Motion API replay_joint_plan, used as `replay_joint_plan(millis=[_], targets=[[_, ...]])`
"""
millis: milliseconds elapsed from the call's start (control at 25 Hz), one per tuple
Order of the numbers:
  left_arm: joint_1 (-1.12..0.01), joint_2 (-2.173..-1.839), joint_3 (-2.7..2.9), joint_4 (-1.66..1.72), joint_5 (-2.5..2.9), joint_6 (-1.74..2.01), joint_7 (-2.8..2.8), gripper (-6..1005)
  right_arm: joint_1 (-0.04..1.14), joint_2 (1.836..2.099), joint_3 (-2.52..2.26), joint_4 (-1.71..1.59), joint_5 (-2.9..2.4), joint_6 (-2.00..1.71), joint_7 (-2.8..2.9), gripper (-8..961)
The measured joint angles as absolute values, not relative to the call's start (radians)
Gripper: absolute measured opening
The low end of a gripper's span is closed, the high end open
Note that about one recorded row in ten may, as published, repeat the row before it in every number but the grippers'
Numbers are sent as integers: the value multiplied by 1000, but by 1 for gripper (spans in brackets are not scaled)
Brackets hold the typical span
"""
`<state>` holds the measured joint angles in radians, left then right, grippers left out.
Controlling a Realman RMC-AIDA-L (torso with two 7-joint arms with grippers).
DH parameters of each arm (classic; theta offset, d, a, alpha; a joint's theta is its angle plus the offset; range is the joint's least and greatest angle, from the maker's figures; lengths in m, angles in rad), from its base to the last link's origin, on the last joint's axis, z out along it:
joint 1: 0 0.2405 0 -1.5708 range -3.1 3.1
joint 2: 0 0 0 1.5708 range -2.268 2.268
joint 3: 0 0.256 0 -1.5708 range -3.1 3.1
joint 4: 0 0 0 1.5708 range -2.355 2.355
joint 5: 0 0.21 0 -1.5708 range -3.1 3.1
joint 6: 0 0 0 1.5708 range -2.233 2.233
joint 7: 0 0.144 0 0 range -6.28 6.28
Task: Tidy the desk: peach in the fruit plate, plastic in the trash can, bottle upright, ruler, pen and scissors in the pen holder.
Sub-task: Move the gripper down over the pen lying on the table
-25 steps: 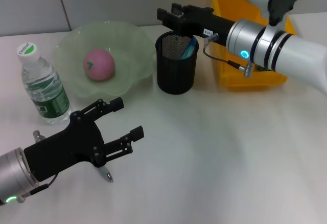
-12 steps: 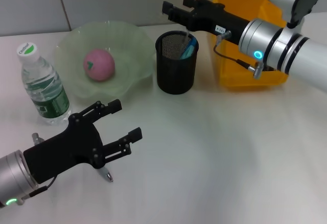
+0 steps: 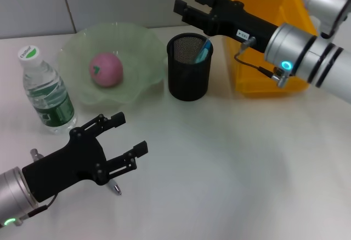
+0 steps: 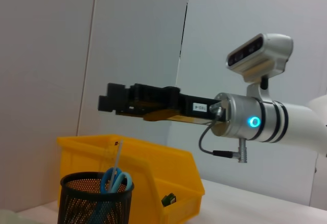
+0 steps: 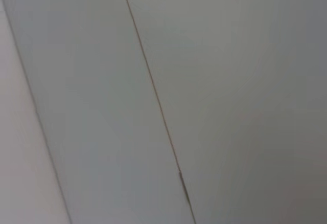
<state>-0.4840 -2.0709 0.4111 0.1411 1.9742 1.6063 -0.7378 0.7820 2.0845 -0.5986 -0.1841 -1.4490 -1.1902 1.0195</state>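
The pink peach (image 3: 106,69) lies in the pale green fruit plate (image 3: 140,43). The bottle (image 3: 46,95) stands upright at the left. The black mesh pen holder (image 3: 189,70) holds the blue scissors (image 3: 203,51) and a thin clear ruler (image 4: 117,155). My right gripper (image 3: 189,3) hovers open above the holder's far rim, holding nothing. To the right of the holder stands the yellow trash can (image 3: 269,84). A pen (image 3: 115,187) lies on the desk (image 3: 230,158), mostly hidden under my left gripper (image 3: 130,133), which is open well above it. I see no plastic waste on the desk.
The right arm (image 3: 307,59) reaches across over the trash can. A small dark green scrap (image 4: 168,199) lies inside the bin (image 4: 153,170). The right wrist view shows only a bare wall.
The ruler has dropped from my right gripper into the pen holder, and that gripper has risen and pulled back slightly. My left gripper has sunk lower and nearer over the pen.
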Motion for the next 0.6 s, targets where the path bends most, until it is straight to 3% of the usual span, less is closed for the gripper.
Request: replay_joint_plan(millis=[600], targets=[[-475, -2071, 411, 141, 1974, 1605, -736, 814, 732, 2083, -600, -226, -1446, -1305, 1017, 725]])
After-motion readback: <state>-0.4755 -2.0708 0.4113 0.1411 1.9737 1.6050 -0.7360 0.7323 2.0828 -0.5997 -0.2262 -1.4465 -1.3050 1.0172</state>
